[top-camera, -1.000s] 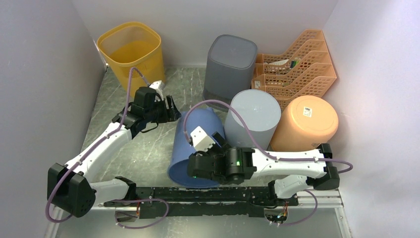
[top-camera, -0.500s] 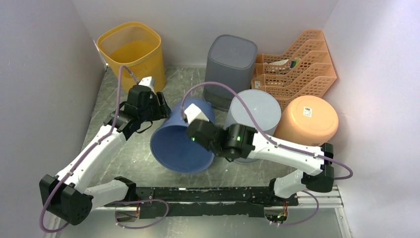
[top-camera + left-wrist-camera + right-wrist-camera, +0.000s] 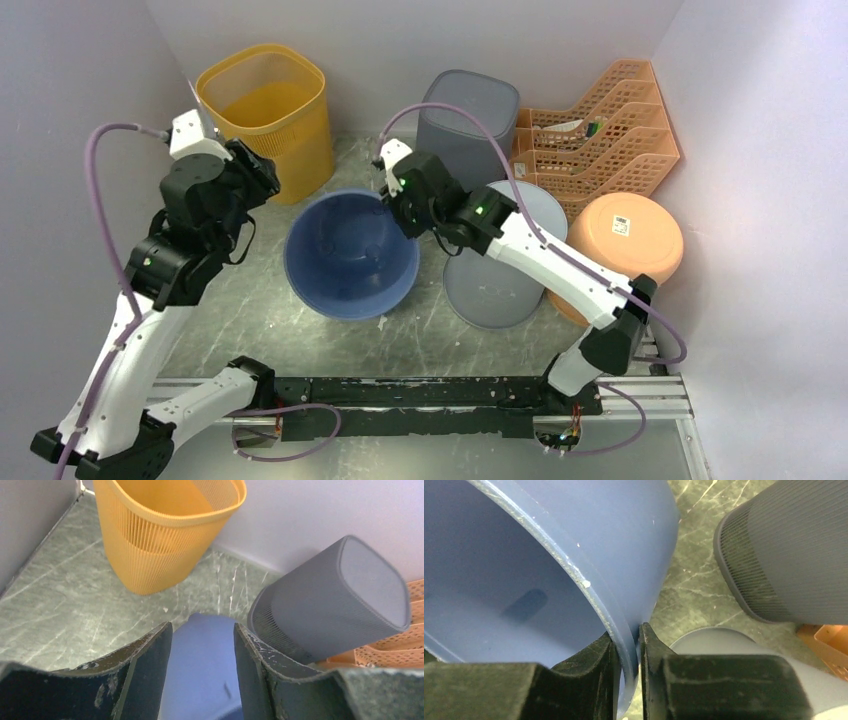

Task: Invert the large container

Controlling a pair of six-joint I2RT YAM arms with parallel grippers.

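Observation:
The large container (image 3: 350,255) is a blue tub standing near the middle of the table with its mouth facing up. My right gripper (image 3: 398,210) is shut on its far right rim, one finger inside and one outside; the right wrist view shows the blue rim (image 3: 574,572) pinched at the right gripper (image 3: 626,635). My left gripper (image 3: 262,180) is raised to the left of the tub, beside the yellow bin, and stands open. In the left wrist view the blue container (image 3: 202,670) shows in the gap of the left gripper (image 3: 202,627), with neither finger touching it.
A yellow ribbed bin (image 3: 265,100) stands upright at the back left. A dark grey bin (image 3: 465,125), a light grey bin (image 3: 505,260) and an orange tub (image 3: 620,240) sit upside down to the right. An orange file rack (image 3: 600,120) fills the back right corner. Walls close in on both sides.
The blue container went from lying on its side to mouth-up and shifted toward the back. The right gripper closed on its rim and swung with it. The left arm lifted and drew back left.

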